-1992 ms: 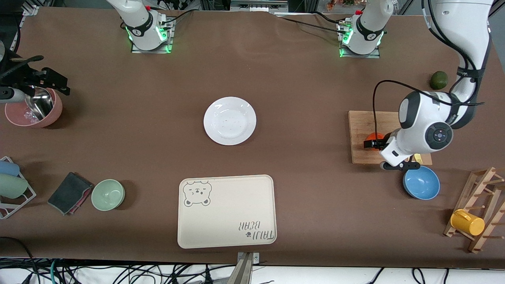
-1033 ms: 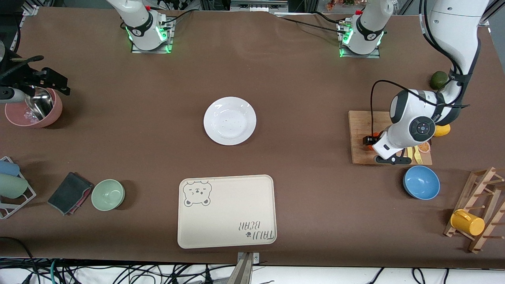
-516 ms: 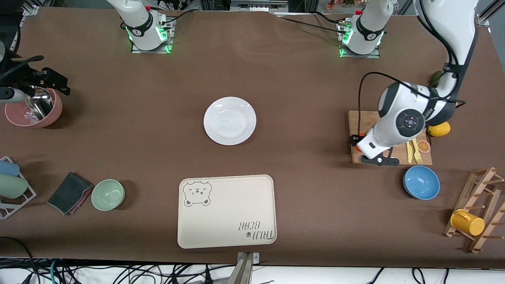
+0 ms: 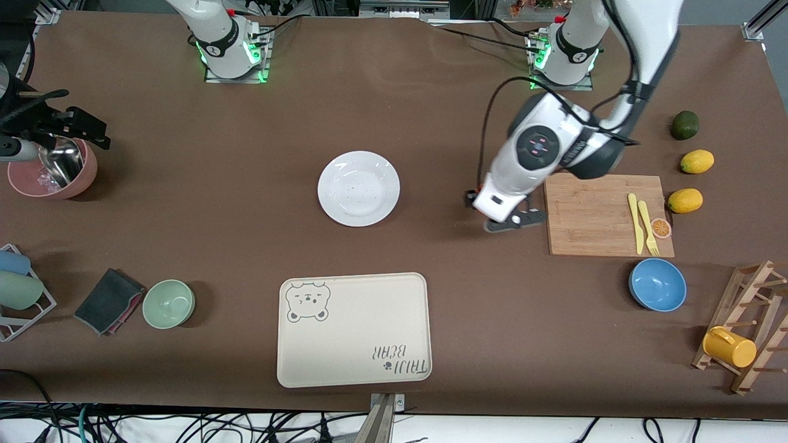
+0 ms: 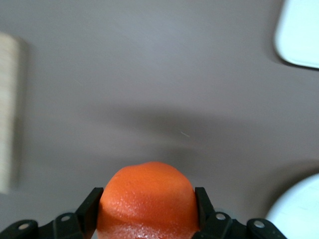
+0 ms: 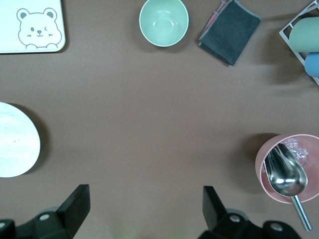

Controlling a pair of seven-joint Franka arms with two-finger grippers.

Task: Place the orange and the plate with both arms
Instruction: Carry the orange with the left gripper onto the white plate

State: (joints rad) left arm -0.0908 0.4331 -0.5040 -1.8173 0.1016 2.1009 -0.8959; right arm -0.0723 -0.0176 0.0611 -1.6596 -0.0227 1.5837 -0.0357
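1. My left end effector is clamped on the orange, with 1 finger pressed against each side of the fruit.
2. In the front view my left end effector is up in the air over bare table, between the plate and the cutting board. The orange itself is hidden under my wrist there.
3. In the left wrist view, the table lies below the orange, with an edge of the plate and a corner of the tray in sight.
4. The plate sits near the middle of the table, farther from the front camera than the bear-print tray, and nothing lies on it.
5. My right end effector is wide open and holds nothing. This arm waits at its own end of the table, beside the pink bowl that holds a metal scoop.
6. The right wrist view also shows the green bowl, the dark cloth and part of the plate.
7. On the cutting board lie a yellow knife, a fork and an orange slice.
8. Toward my left arm's end of the table are 2 lemons, an avocado and a blue bowl.
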